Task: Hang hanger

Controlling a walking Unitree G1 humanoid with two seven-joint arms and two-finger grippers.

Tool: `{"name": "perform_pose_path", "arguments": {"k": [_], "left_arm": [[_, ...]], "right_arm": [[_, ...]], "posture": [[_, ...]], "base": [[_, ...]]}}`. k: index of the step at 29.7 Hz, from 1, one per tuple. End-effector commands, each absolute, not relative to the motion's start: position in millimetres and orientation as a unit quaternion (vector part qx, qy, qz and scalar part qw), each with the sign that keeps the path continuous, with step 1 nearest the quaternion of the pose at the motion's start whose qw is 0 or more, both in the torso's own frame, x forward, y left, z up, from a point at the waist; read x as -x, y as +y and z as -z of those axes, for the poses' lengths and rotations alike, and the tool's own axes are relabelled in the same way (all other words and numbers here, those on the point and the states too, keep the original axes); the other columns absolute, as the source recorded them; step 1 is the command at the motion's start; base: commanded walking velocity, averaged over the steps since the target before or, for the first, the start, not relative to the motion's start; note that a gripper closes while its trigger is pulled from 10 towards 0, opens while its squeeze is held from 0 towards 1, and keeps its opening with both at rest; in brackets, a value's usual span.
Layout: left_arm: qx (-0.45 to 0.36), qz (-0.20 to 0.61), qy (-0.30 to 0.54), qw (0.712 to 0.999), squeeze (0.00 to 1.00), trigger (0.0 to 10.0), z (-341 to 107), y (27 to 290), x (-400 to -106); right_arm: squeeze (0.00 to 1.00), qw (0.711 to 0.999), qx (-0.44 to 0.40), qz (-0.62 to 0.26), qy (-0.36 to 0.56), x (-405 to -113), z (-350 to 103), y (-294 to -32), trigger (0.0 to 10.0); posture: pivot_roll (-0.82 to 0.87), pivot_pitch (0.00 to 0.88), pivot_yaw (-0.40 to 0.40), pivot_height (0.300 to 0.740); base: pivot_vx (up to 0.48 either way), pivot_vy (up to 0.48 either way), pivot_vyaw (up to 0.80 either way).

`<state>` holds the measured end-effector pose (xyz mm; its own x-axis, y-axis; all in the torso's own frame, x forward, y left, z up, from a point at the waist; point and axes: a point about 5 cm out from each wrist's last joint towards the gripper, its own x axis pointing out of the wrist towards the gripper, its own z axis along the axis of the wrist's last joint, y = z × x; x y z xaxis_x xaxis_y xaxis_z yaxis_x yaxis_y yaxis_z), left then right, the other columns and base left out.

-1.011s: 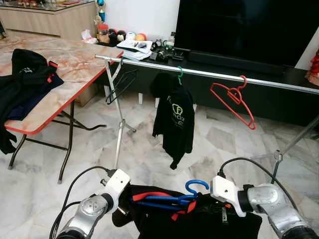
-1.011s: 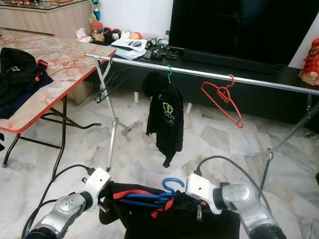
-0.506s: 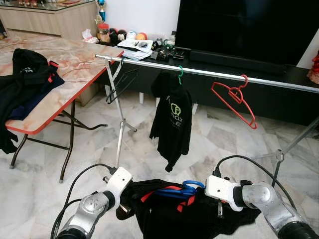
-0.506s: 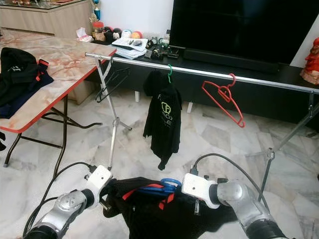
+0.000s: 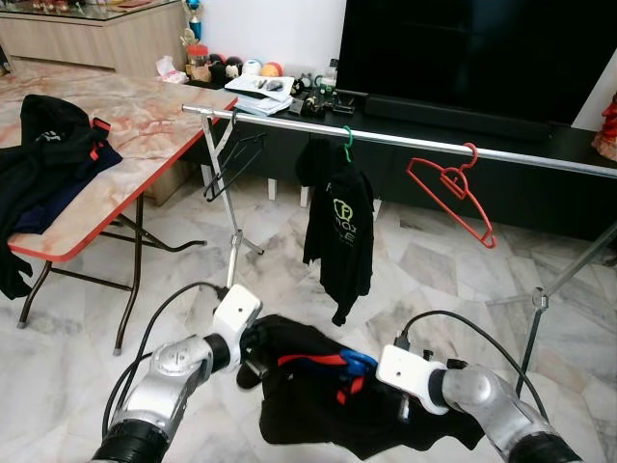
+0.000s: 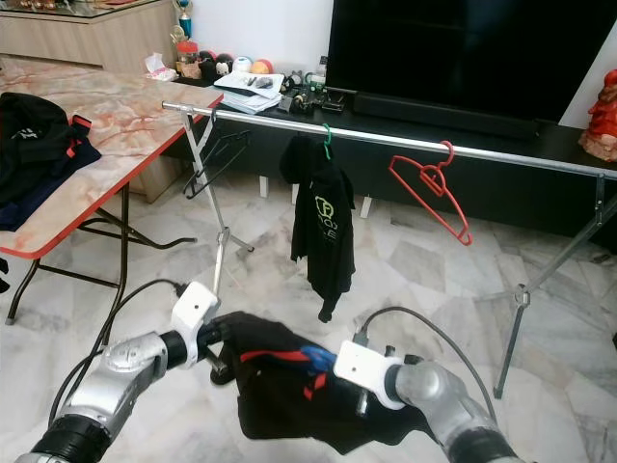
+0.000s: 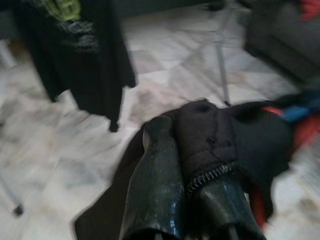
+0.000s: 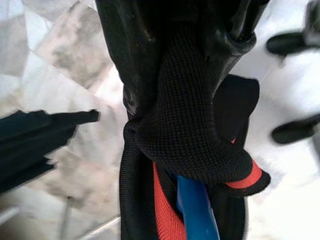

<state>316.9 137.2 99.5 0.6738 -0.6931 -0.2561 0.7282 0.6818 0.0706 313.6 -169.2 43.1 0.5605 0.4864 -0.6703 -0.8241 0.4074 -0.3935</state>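
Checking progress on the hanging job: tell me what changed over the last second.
Both tools, left tool and right tool, kept their grip on the black garment as the left one rose and the right one lowered; the blue hanger tipped flatter. The hung shirt and red hanger stayed put.

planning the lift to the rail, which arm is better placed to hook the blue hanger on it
Right, probably. The right gripper pinches the black garment right beside the blue plastic hanger's hook, under the free silver rail stretch. The left gripper holds the garment's far shoulder.
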Motion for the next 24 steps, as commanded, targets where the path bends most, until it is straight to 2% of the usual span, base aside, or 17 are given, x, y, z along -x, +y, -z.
{"name": "perform_pose_path", "arguments": {"k": [1,5,7,8,9,10,11,12,13,14,15,16,18,19,24], "left_arm": [[-0.083,0.425,0.103,0.895,0.00,0.0,-105,130,-311],[-0.084,0.469,0.104,0.873,0.00,0.0,-116,120,-302],[-0.095,0.481,0.114,0.864,0.00,0.0,-116,119,-298],[-0.106,0.490,0.119,0.857,0.00,0.0,-115,117,-294],[-0.106,0.490,0.119,0.857,0.00,0.0,-115,117,-294],[-0.112,0.499,0.123,0.851,0.00,0.3,-115,116,-291],[-0.119,0.505,0.124,0.846,0.00,0.9,-115,115,-289],[-0.124,0.509,0.124,0.843,0.00,0.9,-115,114,-288],[-0.128,0.514,0.131,0.838,0.00,3.6,-114,113,-286],[-0.130,0.523,0.135,0.832,0.00,7.2,-114,112,-283],[-0.133,0.532,0.138,0.825,0.00,8.9,-115,111,-280],[-0.136,0.539,0.141,0.819,0.00,10.0,-115,111,-277],[-0.140,0.548,0.146,0.811,0.00,10.0,-115,111,-274],[-0.144,0.554,0.149,0.806,1.00,10.0,-117,113,-272],[-0.159,0.570,0.161,0.790,1.00,10.0,-118,115,-265]], "right_arm": [[0.00,0.833,0.340,-0.373,0.227,-322,-50,-171,0.0],[0.00,0.859,0.327,-0.332,0.210,-332,-56,-164,0.0],[0.00,0.881,0.288,-0.317,0.204,-336,-59,-160,0.0],[0.00,0.902,0.228,-0.317,0.185,-340,-66,-153,0.0],[0.00,0.902,0.228,-0.317,0.185,-340,-66,-153,0.0],[0.00,0.912,0.187,-0.321,0.172,-343,-72,-147,0.0],[0.00,0.916,0.182,-0.319,0.164,-344,-74,-146,0.0],[0.00,0.917,0.179,-0.318,0.158,-344,-75,-145,0.0],[0.00,0.922,0.184,-0.305,0.153,-346,-77,-146,0.0],[0.00,0.925,0.186,-0.297,0.150,-348,-78,-146,0.0],[0.00,0.928,0.187,-0.289,0.146,-349,-79,-146,0.0],[0.00,0.931,0.181,-0.282,0.142,-350,-80,-146,0.0],[0.00,0.935,0.171,-0.279,0.140,-352,-82,-145,0.0],[0.00,0.935,0.170,-0.281,0.137,-353,-83,-143,0.0],[0.00,0.935,0.168,-0.284,0.134,-354,-85,-141,0.0]], "posture": [[0.14,0.036,-0.046,0.740],[0.15,0.032,-0.041,0.740],[0.15,0.031,-0.042,0.740],[0.15,0.031,-0.042,0.740],[0.15,0.031,-0.042,0.740],[0.16,0.030,-0.041,0.740],[0.16,0.030,-0.041,0.740],[0.16,0.030,-0.041,0.740],[0.16,0.030,-0.040,0.740],[0.16,0.031,-0.040,0.740],[0.16,0.031,-0.040,0.740],[0.16,0.031,-0.039,0.740],[0.16,0.030,-0.040,0.740],[0.16,0.030,-0.040,0.740],[0.16,0.029,-0.039,0.740]], "base": [[0.000,0.000,0.00],[0.000,0.000,0.00],[0.000,0.000,0.00],[0.000,0.000,0.00],[0.000,0.000,0.00],[0.000,0.000,0.00],[0.000,0.000,0.00],[0.000,0.000,0.00],[0.000,0.000,0.00],[0.000,0.000,0.00],[0.000,0.000,0.00],[0.000,0.000,0.00],[0.000,0.000,0.00],[0.000,0.000,0.00],[0.000,0.000,0.00]]}}
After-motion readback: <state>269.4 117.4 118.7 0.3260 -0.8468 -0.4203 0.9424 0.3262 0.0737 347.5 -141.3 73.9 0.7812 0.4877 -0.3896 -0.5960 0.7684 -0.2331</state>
